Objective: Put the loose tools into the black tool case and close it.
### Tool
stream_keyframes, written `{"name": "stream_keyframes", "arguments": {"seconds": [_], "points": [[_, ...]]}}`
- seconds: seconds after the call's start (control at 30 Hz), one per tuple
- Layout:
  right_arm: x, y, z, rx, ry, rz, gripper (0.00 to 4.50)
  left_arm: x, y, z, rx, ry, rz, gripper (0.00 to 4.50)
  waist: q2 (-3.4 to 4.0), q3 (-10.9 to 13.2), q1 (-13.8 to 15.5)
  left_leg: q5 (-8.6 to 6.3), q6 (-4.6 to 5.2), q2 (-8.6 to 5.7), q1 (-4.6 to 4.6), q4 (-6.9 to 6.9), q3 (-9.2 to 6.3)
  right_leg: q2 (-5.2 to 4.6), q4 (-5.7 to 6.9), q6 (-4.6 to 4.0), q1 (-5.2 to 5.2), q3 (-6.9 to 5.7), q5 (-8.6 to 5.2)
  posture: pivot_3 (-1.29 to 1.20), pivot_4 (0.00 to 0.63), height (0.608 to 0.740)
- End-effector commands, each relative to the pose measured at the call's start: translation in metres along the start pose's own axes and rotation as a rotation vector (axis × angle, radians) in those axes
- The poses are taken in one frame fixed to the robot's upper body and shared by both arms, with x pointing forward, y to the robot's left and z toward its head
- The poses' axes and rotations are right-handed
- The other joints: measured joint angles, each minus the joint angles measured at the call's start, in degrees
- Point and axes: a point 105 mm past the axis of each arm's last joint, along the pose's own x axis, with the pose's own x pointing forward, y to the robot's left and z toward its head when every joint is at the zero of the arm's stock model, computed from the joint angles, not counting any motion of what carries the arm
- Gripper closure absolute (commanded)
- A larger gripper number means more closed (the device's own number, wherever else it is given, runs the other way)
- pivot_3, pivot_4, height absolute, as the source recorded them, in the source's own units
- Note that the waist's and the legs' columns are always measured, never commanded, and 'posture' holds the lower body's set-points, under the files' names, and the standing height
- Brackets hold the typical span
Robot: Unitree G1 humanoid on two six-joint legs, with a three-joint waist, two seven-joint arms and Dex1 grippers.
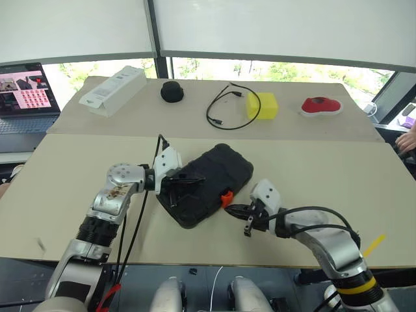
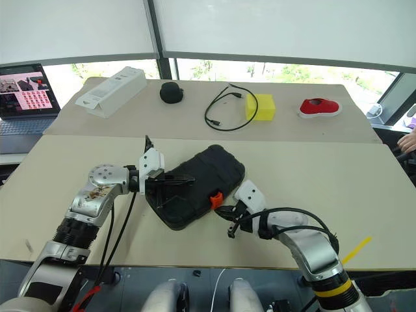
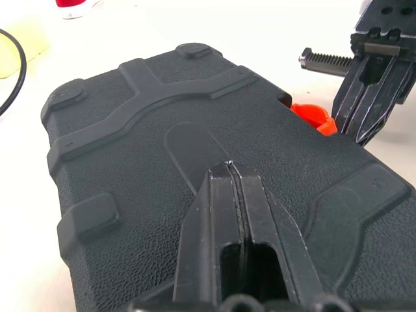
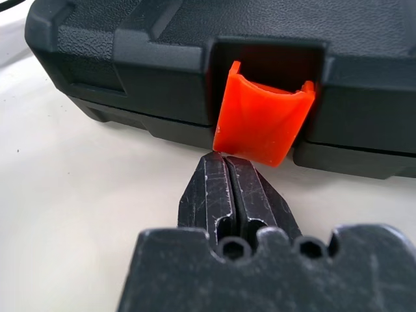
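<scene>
Your left tool [image 3: 231, 170] has its two fingers pressed together with nothing between them, and its tips rest on the ribbed top of the black tool case [image 1: 214, 177]. Your right tool [image 4: 225, 161] is likewise closed on nothing, its tips right at the lower edge of the orange latch [image 4: 263, 120], which stands flipped outward from its recess in the case's front edge. You can see the case lying shut and at a slant on the near surface [image 1: 78, 175], between your two arms. No brand mark or lettering can be read on the shell; it shows only a pebbled texture and raised ribs. On the far surface you have a white long box [image 1: 114, 90] with small dark print too fine to read, a round black object [image 1: 172, 91], a looped black cable [image 1: 224, 107], a yellow block [image 1: 262, 105] and a red item on a white base [image 1: 321, 105]. At the far left a laptop [image 1: 26, 91] shows a pink grid of pictures whose text is illegible. A person's hand [image 1: 408, 140] shows at the right edge.
</scene>
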Motion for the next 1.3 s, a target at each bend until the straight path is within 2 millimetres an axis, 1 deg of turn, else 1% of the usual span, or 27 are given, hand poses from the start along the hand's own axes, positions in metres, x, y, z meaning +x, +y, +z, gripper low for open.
{"name": "stream_keyframes", "arguments": {"seconds": [0.03,0.2,0.3,0.33,0.5,0.57,0.77,0.97,1.1,1.3], "points": [[0.003,-0.001,0.019,-0.074,-0.069,-0.005,4.48,0.003,-0.016,-0.036,-0.104,0.111,-0.046,4.50,0.00,0.0,0.0,0.00,0.00,0.00,0.00,0.00,0.00,0.00,0.00,0.00,0.00,0.00,0.00,0.00,0.150,0.740],[0.002,0.001,0.022,-0.074,-0.070,0.019,4.48,0.005,-0.016,-0.035,-0.105,0.108,-0.047,4.50,0.00,0.0,0.0,0.00,0.00,0.00,0.00,0.00,0.01,0.00,0.00,0.00,-0.01,0.00,0.00,0.00,0.150,0.740],[-0.009,0.008,0.015,-0.095,-0.018,0.073,4.48,0.005,-0.017,-0.035,-0.107,0.107,-0.049,4.50,0.01,0.0,0.1,0.00,0.00,0.00,0.00,0.00,0.00,0.00,0.00,0.00,-0.01,0.00,0.00,0.00,0.150,0.740],[-0.012,0.008,0.015,-0.105,-0.013,0.080,4.48,0.005,-0.017,-0.035,-0.107,0.108,-0.049,4.50,0.01,0.0,0.1,0.00,0.00,-0.01,0.00,-0.01,0.00,-0.01,0.00,0.00,-0.01,0.00,0.00,0.00,0.150,0.740],[-0.018,0.001,0.030,-0.120,-0.069,0.056,4.48,0.004,-0.018,-0.036,-0.111,0.110,-0.048,4.50,0.01,0.0,0.1,0.00,0.00,-0.01,0.02,-0.05,0.00,-0.01,-0.05,0.00,0.02,0.00,-0.01,0.00,0.150,0.740],[-0.019,-0.002,0.033,-0.117,-0.081,0.048,4.48,0.004,-0.018,-0.036,-0.113,0.110,-0.049,4.50,0.01,0.0,0.1,0.00,0.00,-0.01,0.01,-0.06,0.00,-0.01,-0.06,0.00,0.02,0.00,-0.01,0.00,0.150,0.740],[-0.010,-0.009,0.032,-0.134,-0.080,0.022,4.48,0.006,-0.019,-0.035,-0.112,0.106,-0.050,4.50,0.01,0.0,0.1,0.00,0.00,-0.01,0.01,-0.08,0.00,-0.01,-0.09,0.00,0.02,-0.01,-0.01,0.00,0.150,0.740],[0.000,-0.007,0.030,-0.130,-0.079,0.037,4.48,0.006,-0.017,-0.035,-0.109,0.105,-0.048,4.50,0.01,0.0,-0.3,0.00,0.00,0.02,0.19,-0.10,0.02,0.02,-0.09,0.01,0.17,0.00,-0.01,0.00,0.150,0.740],[0.001,-0.004,0.031,-0.116,-0.087,0.055,4.48,0.006,-0.015,-0.034,-0.109,0.101,-0.039,4.50,0.01,0.0,-0.7,0.00,0.00,0.05,0.40,-0.12,0.00,0.03,-0.09,0.02,0.35,0.00,-0.07,0.00,0.150,0.740],[0.004,-0.007,0.023,-0.111,-0.067,0.049,4.48,0.006,-0.016,-0.036,-0.112,0.104,-0.039,4.50,0.02,0.0,-0.9,0.00,0.00,0.05,0.47,-0.16,-0.05,0.03,-0.09,0.02,0.42,0.00,-0.09,0.00,0.150,0.740]]}}
